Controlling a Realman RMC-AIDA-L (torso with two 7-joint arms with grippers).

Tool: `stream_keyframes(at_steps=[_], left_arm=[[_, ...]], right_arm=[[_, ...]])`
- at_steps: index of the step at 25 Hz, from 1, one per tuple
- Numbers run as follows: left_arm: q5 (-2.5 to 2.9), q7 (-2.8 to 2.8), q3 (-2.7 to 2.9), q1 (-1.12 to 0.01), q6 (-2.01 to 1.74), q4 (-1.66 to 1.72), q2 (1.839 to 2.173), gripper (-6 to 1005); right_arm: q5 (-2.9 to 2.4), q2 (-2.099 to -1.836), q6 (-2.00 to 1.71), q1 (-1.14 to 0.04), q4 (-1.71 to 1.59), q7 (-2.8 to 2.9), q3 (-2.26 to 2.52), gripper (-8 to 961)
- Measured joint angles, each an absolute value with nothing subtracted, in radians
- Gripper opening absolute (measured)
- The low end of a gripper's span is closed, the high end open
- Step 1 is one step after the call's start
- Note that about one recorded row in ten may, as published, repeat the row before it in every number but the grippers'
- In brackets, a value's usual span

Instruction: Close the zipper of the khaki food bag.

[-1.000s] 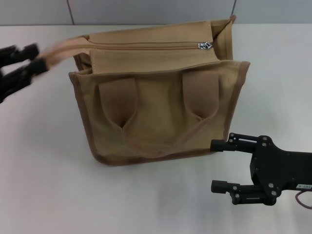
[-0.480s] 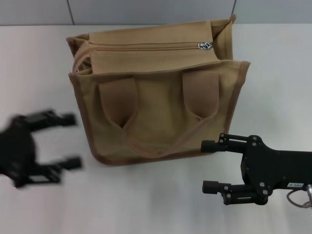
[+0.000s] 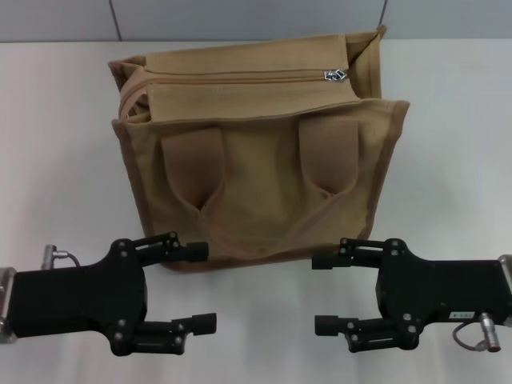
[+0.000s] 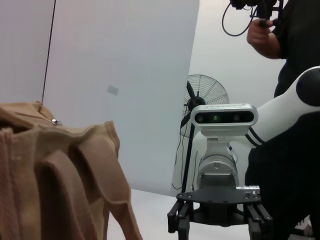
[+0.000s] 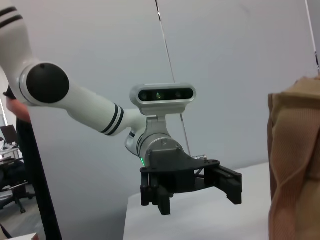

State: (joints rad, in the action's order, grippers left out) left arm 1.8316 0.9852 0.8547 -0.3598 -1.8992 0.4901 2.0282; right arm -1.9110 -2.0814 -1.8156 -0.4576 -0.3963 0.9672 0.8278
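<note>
Two hands, left hand (image 3: 205,286) and right hand (image 3: 318,293), hover spread apart before the khaki food bag (image 3: 256,152); zipper (image 3: 240,78) drawn shut

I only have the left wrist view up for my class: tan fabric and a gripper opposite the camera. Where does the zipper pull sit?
Observer: The head view shows the zipper run along the top of the khaki food bag, its silver pull at the robot's right end.
Operator: Is either gripper holding the bag?
Observer: No. The left gripper and right gripper are open, in front of the bag.
Operator: Whose gripper faces me?
Observer: The right one; the right wrist view shows the left one likewise.
</note>
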Motion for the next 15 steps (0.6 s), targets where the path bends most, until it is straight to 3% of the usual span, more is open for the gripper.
stream_keyframes(at_steps=[15], left_arm=[[1.870, 0.975, 0.857, -0.353, -1.879, 0.479, 2.033, 834]], right_arm=[[-1.904, -2.082, -1.790, -0.465, -0.374, 0.957, 0.834, 767]])
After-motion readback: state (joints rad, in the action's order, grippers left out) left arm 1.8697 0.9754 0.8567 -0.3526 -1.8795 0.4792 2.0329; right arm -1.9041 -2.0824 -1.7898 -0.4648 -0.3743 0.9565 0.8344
